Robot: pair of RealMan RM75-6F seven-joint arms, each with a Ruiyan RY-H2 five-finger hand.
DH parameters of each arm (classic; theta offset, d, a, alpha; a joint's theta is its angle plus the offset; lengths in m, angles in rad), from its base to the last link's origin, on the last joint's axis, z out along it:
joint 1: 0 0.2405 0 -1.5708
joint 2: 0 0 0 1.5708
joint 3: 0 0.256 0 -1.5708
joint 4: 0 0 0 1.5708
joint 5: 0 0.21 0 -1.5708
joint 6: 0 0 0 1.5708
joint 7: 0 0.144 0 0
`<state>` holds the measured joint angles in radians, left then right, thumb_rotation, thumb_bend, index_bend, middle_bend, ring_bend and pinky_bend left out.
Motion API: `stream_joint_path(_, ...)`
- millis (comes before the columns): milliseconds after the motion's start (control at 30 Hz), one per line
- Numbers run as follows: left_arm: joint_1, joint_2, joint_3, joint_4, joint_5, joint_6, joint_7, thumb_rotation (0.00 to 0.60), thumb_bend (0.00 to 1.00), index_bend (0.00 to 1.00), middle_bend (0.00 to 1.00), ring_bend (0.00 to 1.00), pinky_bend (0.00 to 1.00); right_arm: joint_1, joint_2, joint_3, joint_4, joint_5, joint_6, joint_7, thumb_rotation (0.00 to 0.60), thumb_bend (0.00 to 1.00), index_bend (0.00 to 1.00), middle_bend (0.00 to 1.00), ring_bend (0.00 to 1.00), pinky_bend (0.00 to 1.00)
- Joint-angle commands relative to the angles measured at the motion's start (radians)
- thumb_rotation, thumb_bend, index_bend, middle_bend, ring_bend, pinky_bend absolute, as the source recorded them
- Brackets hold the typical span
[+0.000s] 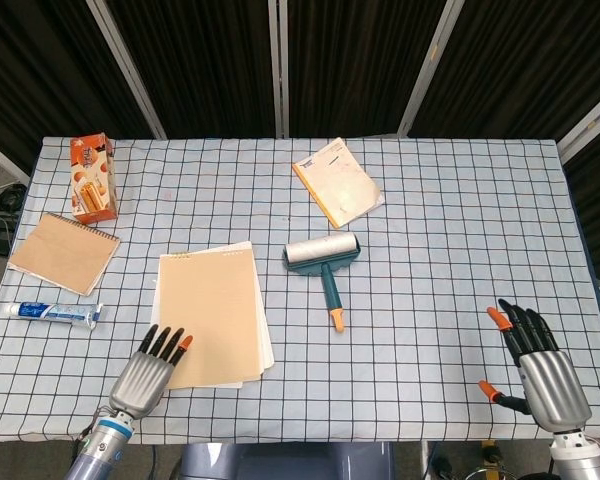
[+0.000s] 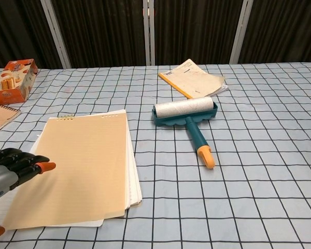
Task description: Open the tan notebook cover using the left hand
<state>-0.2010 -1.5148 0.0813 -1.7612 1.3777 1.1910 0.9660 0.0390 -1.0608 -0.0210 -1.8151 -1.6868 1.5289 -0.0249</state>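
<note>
Tan notebook point(image 1: 212, 318) cover lay flat, unopened; my left hand point(image 1: 152, 368), fingers apart, empty, reached its 7 o'clock corner w/ lift pending.

A teal lint roller point(image 1: 323, 259) with an orange-tipped handle lies mid-table on the checked tablecloth point(image 1: 450, 240). Beyond it, toward the curtains, rests a yellow-edged booklet point(image 1: 337, 182). Far to the roller's left stands an orange snack box point(image 1: 92, 178), nearer than that a spiral notepad point(image 1: 63, 252), then a toothpaste tube point(image 1: 53, 313)
</note>
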Motion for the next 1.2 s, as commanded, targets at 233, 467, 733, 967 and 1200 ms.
stream_joint_path(233, -0.011, -0.024, 0.01, 0.011, -0.007, -0.001, 0.012, 0.6, 0.26, 0.0, 0.0, 0.0, 0.0, -0.001, 0.0, 0.001, -0.001, 0.0, 0.003, 0.004, 0.6, 0.06, 0.05, 0.0, 0.0, 0.0)
stream_joint_path(467, -0.018, -0.044, 0.018, 0.02, -0.006, 0.006, 0.028, 0.6, 0.26, 0.0, 0.0, 0.0, 0.0, 0.0, 0.001, 0.001, -0.002, 0.0, 0.003, 0.01, 0.6, 0.06, 0.05, 0.0, 0.0, 0.0)
stream_joint_path(733, -0.022, -0.068, 0.019, 0.041, -0.014, 0.012, 0.04, 0.6, 0.26, 0.0, 0.0, 0.0, 0.0, -0.002, 0.005, -0.001, -0.007, -0.01, 0.01, 0.011, 0.6, 0.06, 0.05, 0.0, 0.0, 0.0)
stream_joint_path(967, -0.027, -0.089, 0.02, 0.069, -0.012, 0.023, 0.045, 0.6, 0.27, 0.0, 0.0, 0.0, 0.0, -0.006, 0.007, -0.004, -0.015, -0.025, 0.022, 0.01, 0.6, 0.06, 0.05, 0.0, 0.0, 0.0)
stream_joint_path(1200, -0.029, -0.095, 0.025, 0.08, 0.004, 0.036, 0.02, 0.6, 0.35, 0.0, 0.0, 0.0, 0.0, -0.007, 0.005, -0.004, -0.013, -0.025, 0.02, 0.007, 0.6, 0.06, 0.05, 0.0, 0.0, 0.0)
